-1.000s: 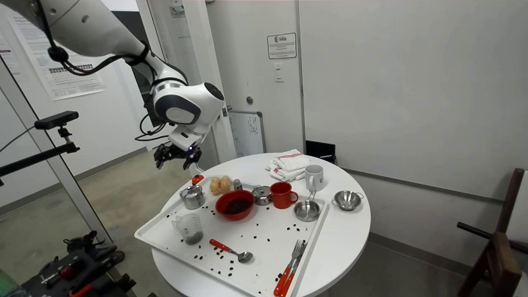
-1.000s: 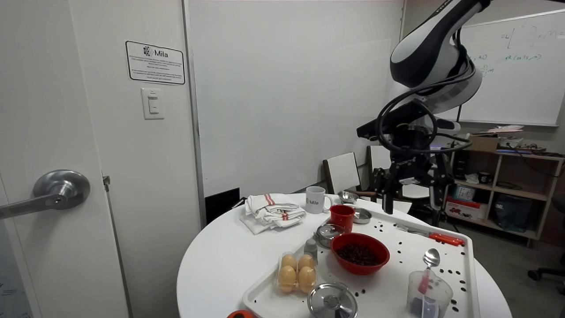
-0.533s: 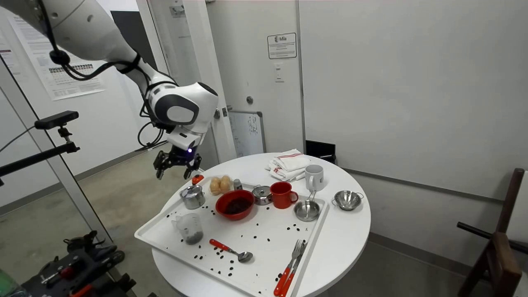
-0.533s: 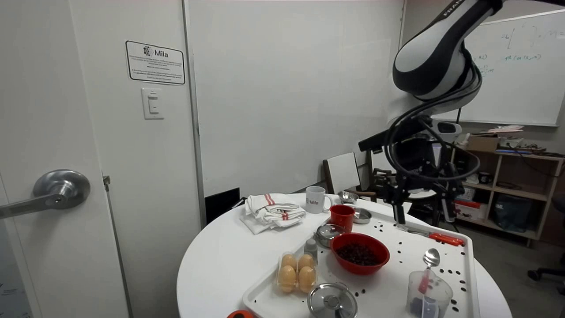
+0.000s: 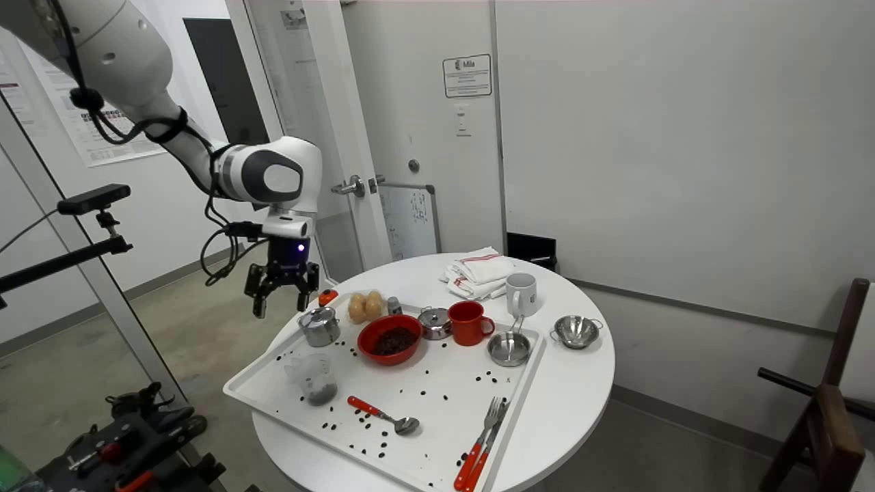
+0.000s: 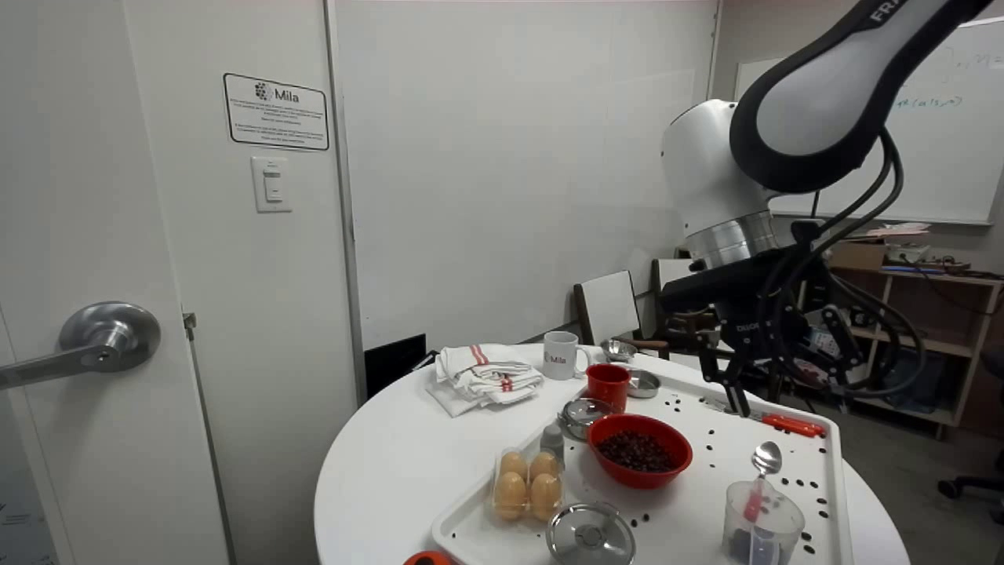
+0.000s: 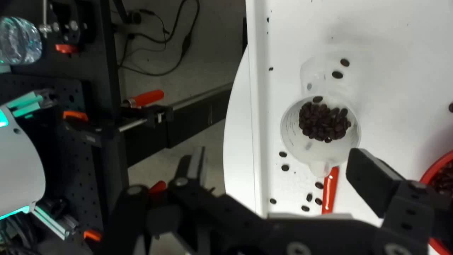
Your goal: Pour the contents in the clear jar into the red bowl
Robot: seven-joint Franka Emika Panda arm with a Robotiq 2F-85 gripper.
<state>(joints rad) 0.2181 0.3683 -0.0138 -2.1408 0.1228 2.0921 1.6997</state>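
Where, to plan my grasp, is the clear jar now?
In an exterior view, the clear jar stands on the left side of the white tray, nearer the camera than the lidded metal pot and left of the red-handled spoon.

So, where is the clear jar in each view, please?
In an exterior view: clear jar left of centre, lower half.
In an exterior view: clear jar right of centre, near bottom edge.
Wrist view: clear jar right of centre, mid-height.
Shared landmark: red bowl, cut off at the wrist view's right edge.
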